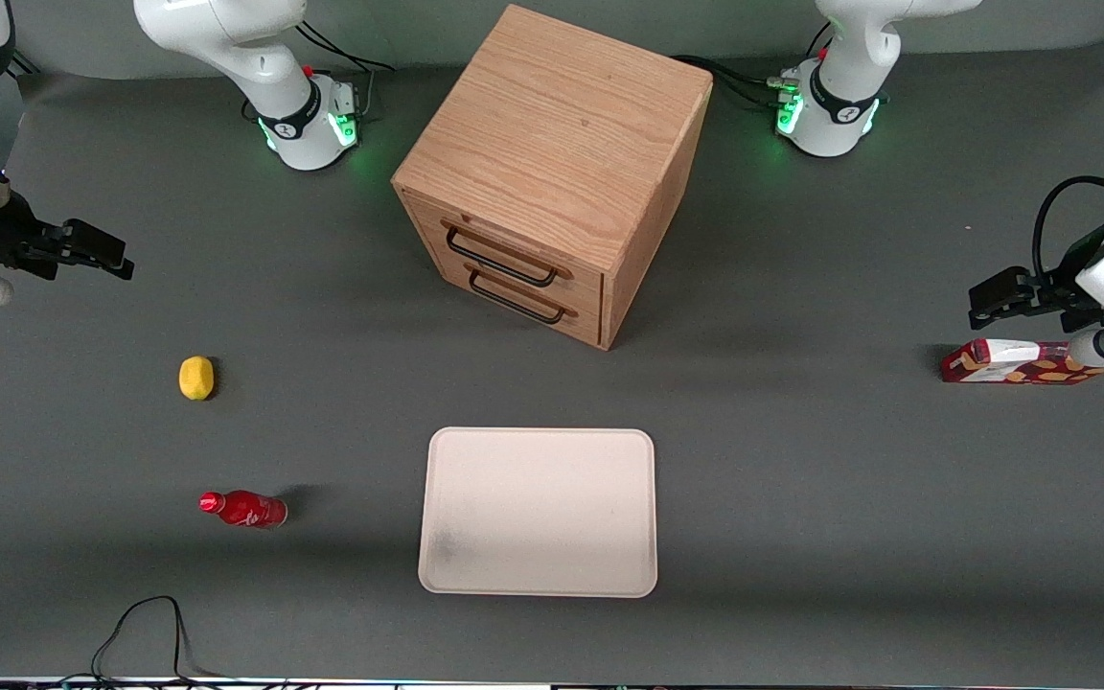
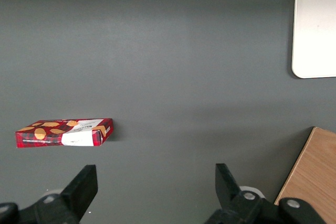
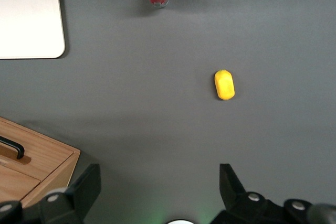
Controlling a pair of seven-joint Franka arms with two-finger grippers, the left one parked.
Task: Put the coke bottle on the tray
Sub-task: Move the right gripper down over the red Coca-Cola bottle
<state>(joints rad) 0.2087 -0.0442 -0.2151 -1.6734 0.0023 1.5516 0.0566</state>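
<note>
The tray point(image 1: 624, 513) lies nearest the front camera, bare. The coke bottle point(image 1: 245, 509) lies beside it toward the working arm's end, nearer that camera than the gripper point(image 1: 97, 251), which hangs wide open and empty, well apart.

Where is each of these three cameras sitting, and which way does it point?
Front view: high, facing the robots, looking down on the table; shows both arms, the gripper open, clear of the coke bottle.
Right wrist view: on the working arm, looking down; its black fingers frame the bottle, a lemon and the tray.
Left wrist view: on the parked arm, looking down at a carton.
All three views share the tray and the drawer cabinet.
</note>
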